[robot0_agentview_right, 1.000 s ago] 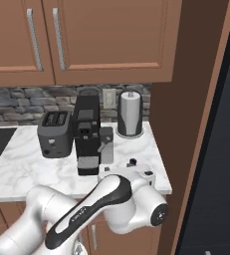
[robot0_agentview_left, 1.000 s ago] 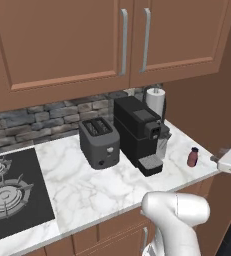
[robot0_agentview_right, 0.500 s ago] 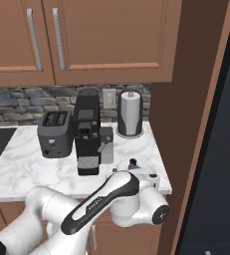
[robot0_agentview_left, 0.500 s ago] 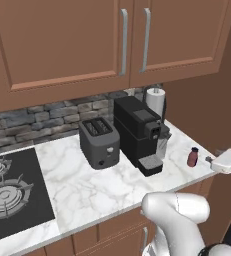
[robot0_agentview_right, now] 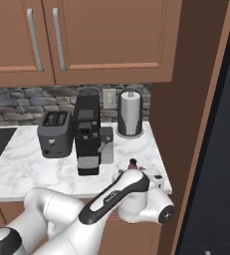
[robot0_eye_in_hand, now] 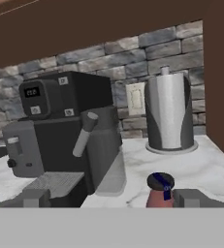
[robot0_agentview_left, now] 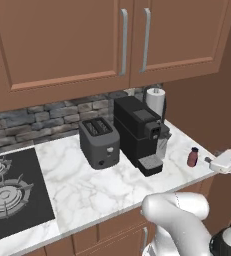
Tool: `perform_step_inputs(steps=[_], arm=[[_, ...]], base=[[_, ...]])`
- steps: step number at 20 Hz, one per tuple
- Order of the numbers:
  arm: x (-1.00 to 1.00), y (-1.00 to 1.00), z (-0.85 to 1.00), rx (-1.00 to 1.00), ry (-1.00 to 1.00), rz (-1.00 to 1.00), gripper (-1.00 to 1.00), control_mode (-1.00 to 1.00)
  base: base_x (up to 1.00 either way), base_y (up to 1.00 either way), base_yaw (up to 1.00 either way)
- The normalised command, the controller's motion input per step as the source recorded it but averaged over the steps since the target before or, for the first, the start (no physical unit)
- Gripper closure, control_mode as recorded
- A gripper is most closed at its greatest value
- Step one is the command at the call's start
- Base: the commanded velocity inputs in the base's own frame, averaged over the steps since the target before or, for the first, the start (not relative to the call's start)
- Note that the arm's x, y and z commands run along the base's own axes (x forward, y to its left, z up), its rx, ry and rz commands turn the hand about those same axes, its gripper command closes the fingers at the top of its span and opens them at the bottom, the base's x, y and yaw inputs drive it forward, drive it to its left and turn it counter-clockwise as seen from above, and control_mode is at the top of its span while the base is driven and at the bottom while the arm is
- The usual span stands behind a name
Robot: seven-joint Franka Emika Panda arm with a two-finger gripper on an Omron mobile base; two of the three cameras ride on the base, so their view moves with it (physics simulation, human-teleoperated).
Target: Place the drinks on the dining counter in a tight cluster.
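The pincer (robot0_eye_in_hand: 106, 198) stands wide, holding nothing: in the hand view its two grey fingertips (robot0_eye_in_hand: 36, 197) rise far apart at the bottom, and the tiny reddish-brown bottle (robot0_eye_in_hand: 160, 190) stands between them, nearer the one on the view's right and apart from both. That view sees the bottle's dark blue cap close up, with its foot hidden behind the gripper's grey body. From the left base view the pincer (robot0_agentview_left: 222, 163) shows as a white block at the desk's right edge, just beside the bottle (robot0_agentview_left: 192, 156), though its jaws cannot be made out there. In the right base view the bottle (robot0_agentview_right: 133, 163) is mostly hidden behind the white arm (robot0_agentview_right: 116, 194), only its top peeping over.

One bottle can be counted. It stands upright on the marble desk (robot0_agentview_left: 92, 190), near the front right corner. On the same desk are one black coffee machine (robot0_agentview_left: 138, 131), one grey toaster (robot0_agentview_left: 99, 142) to its left, and one paper towel roll (robot0_agentview_right: 130, 113) on its holder at the back by the brown side wall. The hand view adds a wall outlet (robot0_eye_in_hand: 135, 98) on the stone backsplash, between the coffee machine and the roll. The left base view alone shows the burners of the black stove top (robot0_agentview_left: 12, 190), where two are visible, the farther one cut by the frame. Two cabinet doors with metal handles (robot0_agentview_left: 124, 40) hang above.
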Motion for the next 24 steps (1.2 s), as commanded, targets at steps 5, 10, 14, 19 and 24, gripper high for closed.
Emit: perform_step_inputs(steps=[5, 10, 14, 19, 24], arm=[[0.23, 0.00, -0.11, 0.00, 0.00, 0.00, -1.00, -1.00], [0.23, -0.01, -0.12, 0.00, 0.00, 0.00, -1.00, -1.00], [0.28, 0.00, -0.22, 0.00, 0.00, 0.00, -1.00, -1.00], [0.33, 0.00, -0.22, 0.00, 0.00, 0.00, -1.00, -1.00], [0.25, -0.10, -0.14, 0.00, 0.00, 0.00, -1.00, -1.00]], base=[[0.00, 0.00, 0.00], [0.00, 0.00, 0.00], [0.00, 0.00, 0.00], [0.00, 0.00, 0.00], [0.00, 0.00, 0.00]])
